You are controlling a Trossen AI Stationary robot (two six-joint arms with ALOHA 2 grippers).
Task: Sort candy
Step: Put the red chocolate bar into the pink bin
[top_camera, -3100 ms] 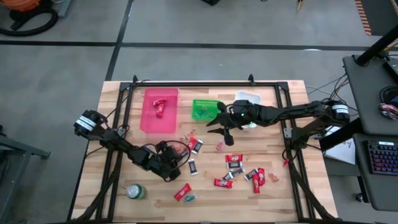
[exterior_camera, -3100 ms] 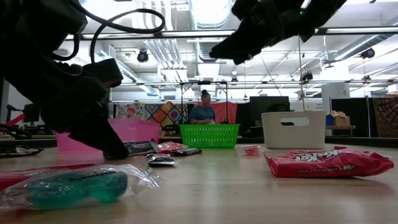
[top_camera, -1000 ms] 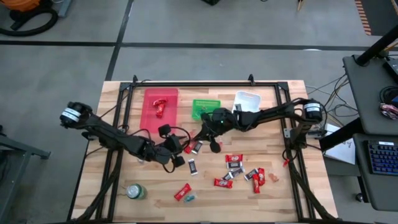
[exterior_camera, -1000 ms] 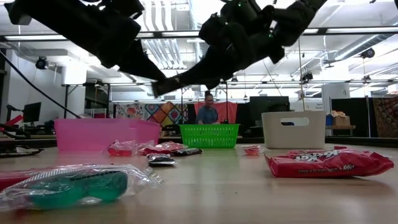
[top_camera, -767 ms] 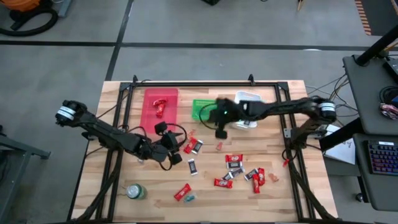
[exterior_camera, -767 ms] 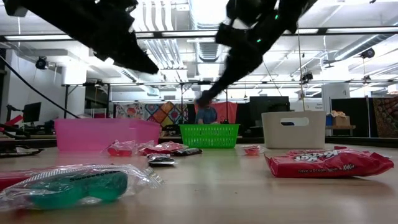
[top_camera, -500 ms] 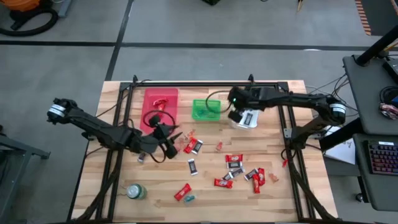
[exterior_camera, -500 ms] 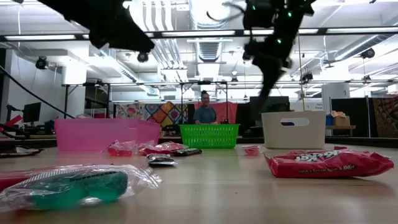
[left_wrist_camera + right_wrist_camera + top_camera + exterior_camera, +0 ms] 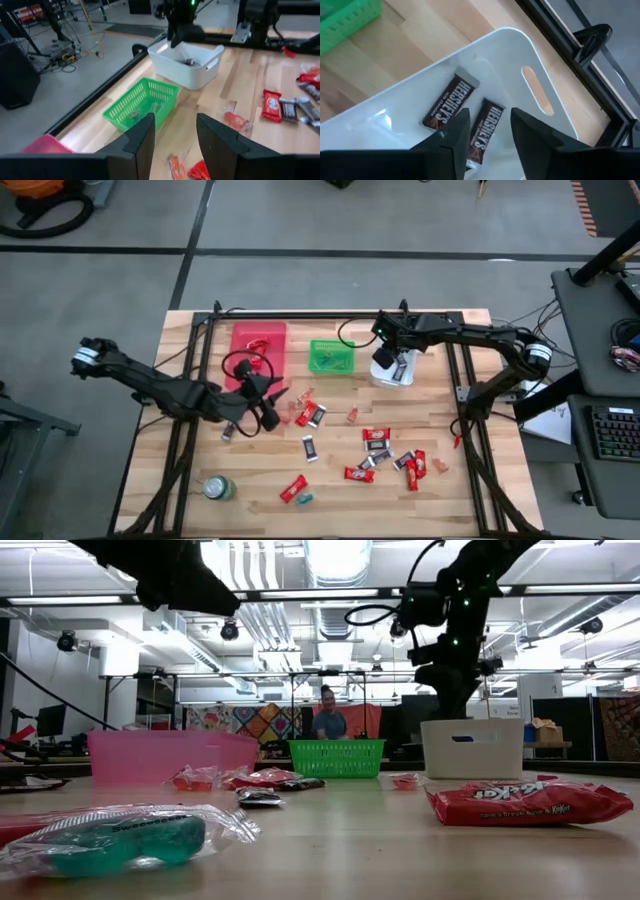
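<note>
Small wrapped candies lie scattered on the wooden table: red ones (image 9: 378,438) and dark brown-and-silver ones (image 9: 309,447). My right gripper (image 9: 490,137) hangs open over the white bin (image 9: 397,370), where two dark Hershey's bars (image 9: 448,105) lie flat on the bottom. My left gripper (image 9: 174,145) is open and empty. It hovers above the table beside the pink bin (image 9: 258,365), which holds a red candy (image 9: 259,348).
A green basket (image 9: 330,356) stands between the pink and white bins. A round green can (image 9: 218,487) stands near the table's near left corner. A black frame (image 9: 300,315) runs along the far edge. A teal-wrapped sweet (image 9: 120,840) and a red bar (image 9: 530,802) lie close to the low camera.
My right gripper has swung from the table's middle toward the far right and now hangs over the white bin. My left gripper has risen from the table and drawn back toward the far left, to the pink bin.
</note>
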